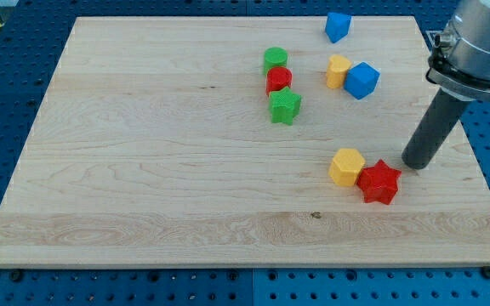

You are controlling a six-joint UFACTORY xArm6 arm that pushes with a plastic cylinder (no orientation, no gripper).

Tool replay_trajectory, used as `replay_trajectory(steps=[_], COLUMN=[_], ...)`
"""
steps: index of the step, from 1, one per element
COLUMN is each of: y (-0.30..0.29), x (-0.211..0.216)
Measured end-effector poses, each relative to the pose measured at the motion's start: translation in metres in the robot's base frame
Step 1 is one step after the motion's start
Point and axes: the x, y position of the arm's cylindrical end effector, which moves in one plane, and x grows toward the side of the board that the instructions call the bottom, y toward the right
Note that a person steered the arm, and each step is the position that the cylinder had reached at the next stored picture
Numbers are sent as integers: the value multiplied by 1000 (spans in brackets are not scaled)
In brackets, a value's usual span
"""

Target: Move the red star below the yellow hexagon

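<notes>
Wooden board (143, 170) carries every block, and the arm's rod, which bears no claw to open or close, stands near its right edge with my tip (415, 165) on the surface. Just to the tip's left and slightly below lies the red star (379, 181), touching the yellow hexagon (346, 167) on its far side. Up-left of the tip sit a blue cube (361, 80) against a yellow block (339, 71), another blue block (338, 26), and a column of green cylinder (275, 59), red cylinder (278, 81) and green star (285, 106).

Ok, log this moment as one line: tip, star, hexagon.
tip: right of red star, close | red star: touching yellow hexagon, lower right of it | task: star not yet below
</notes>
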Motion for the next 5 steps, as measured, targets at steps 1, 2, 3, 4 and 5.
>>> replay_trajectory(steps=[1,2,3,4,5], y=[-12,-25,-37,-40,-41], x=[17,31,35,33,32])
